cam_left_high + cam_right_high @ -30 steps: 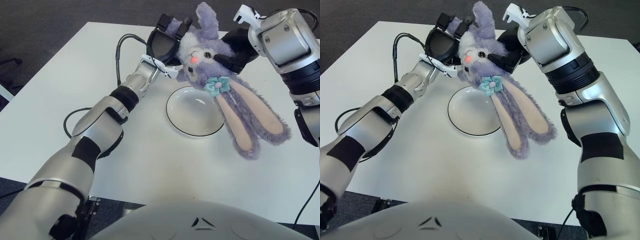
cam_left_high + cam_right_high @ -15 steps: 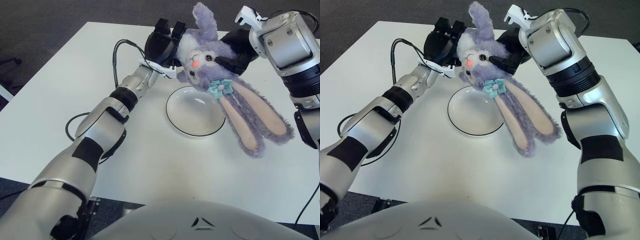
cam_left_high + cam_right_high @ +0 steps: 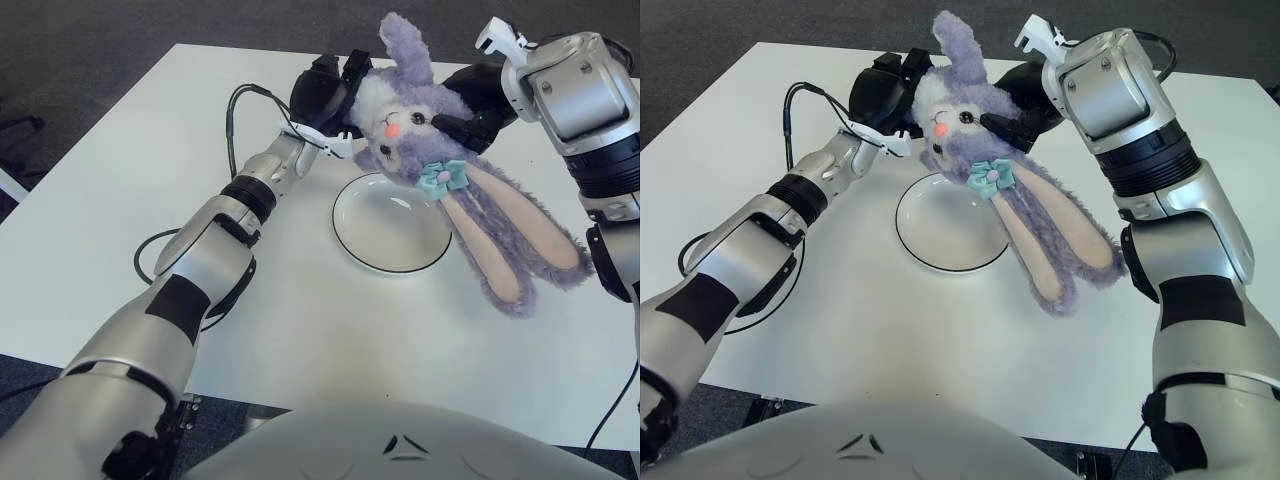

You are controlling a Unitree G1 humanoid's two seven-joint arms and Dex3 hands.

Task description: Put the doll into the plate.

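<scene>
1. Purple plush doll hangs above the plate's far rim.
2. Left hand and right hand both clasp its head.
3. Soft, light, floppy; the head likely grips best.

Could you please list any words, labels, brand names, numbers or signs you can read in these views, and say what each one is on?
There is no readable text in either view.
The doll, held between the left hand and the right hand, bears no lettering.
The plate and the table bear none either.
A small dark mark on the robot's torso is a symbol, not lettering.
</scene>
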